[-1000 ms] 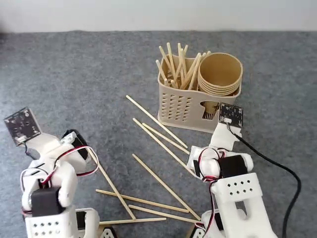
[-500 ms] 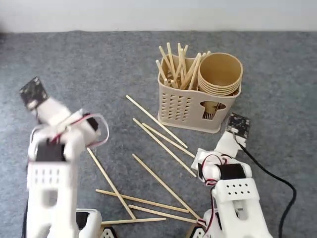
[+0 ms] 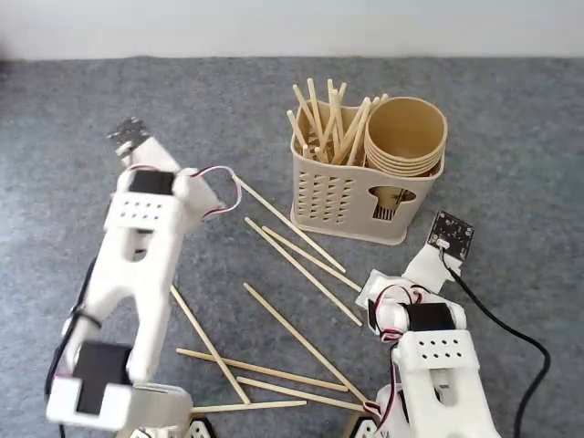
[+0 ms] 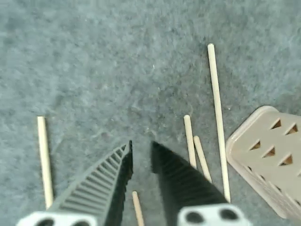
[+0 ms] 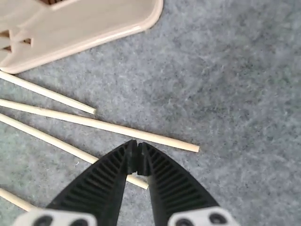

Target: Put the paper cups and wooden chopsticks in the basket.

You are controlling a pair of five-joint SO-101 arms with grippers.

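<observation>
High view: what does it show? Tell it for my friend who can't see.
A beige basket on a grey mat holds a stack of paper cups and a bunch of wooden chopsticks. More loose chopsticks lie scattered in front of it, between the white left arm and right arm.

Left pincer (image 4: 141, 149) slightly parted, arm (image 3: 137, 265) outstretched, right pincer (image 5: 137, 147) closed, arm folded low

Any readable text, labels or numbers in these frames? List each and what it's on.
None readable.
The basket, the paper cups and the loose chopsticks carry no print.
The circuit board near the basket shows only specks too small to read.
</observation>
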